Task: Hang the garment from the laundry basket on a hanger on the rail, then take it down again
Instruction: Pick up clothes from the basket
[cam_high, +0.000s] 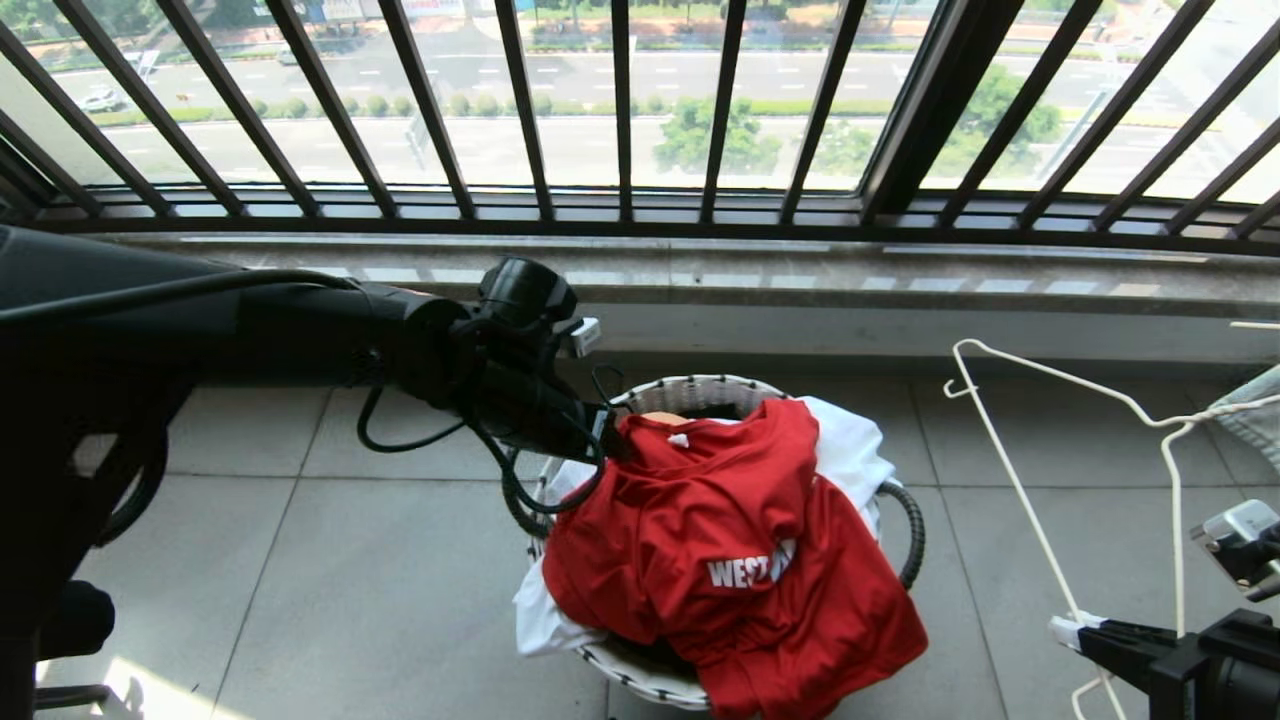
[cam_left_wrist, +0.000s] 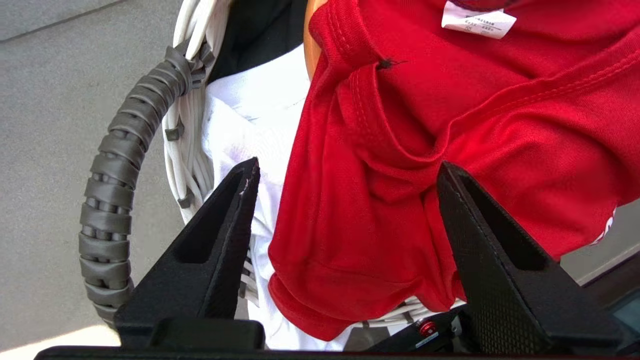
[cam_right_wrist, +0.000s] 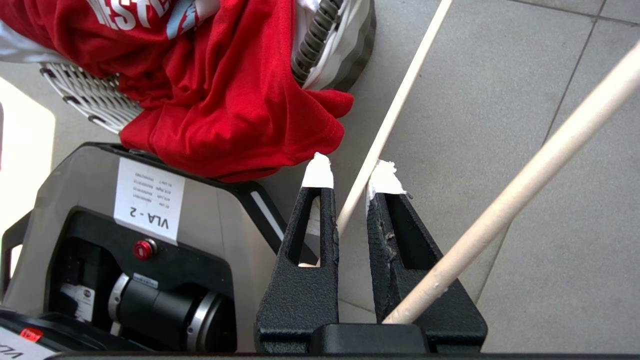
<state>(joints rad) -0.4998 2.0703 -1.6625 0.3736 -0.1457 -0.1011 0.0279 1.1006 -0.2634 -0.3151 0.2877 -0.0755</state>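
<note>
The red garment (cam_high: 720, 540) with white lettering lies heaped over the small round laundry basket (cam_high: 700, 385) on the tiled floor and spills over its near rim. My left gripper (cam_high: 610, 430) hangs at the shirt's collar end. In the left wrist view it (cam_left_wrist: 348, 165) is open, with a red sleeve fold (cam_left_wrist: 400, 200) between its fingers and no grip on it. At the lower right, my right gripper (cam_right_wrist: 351, 167) is shut on a wire of the thin white hanger (cam_high: 1010, 470), held upright beside the basket. The rail is out of view.
White cloth (cam_left_wrist: 245, 110) lies under the shirt in the basket, whose grey loop handle (cam_left_wrist: 112, 200) sticks out sideways. Dark balcony bars (cam_high: 620, 120) and a stone ledge (cam_high: 700, 270) close off the far side. Pale fabric (cam_high: 1255, 415) hangs at the right edge. My base (cam_right_wrist: 150, 225) is just below the shirt's hem.
</note>
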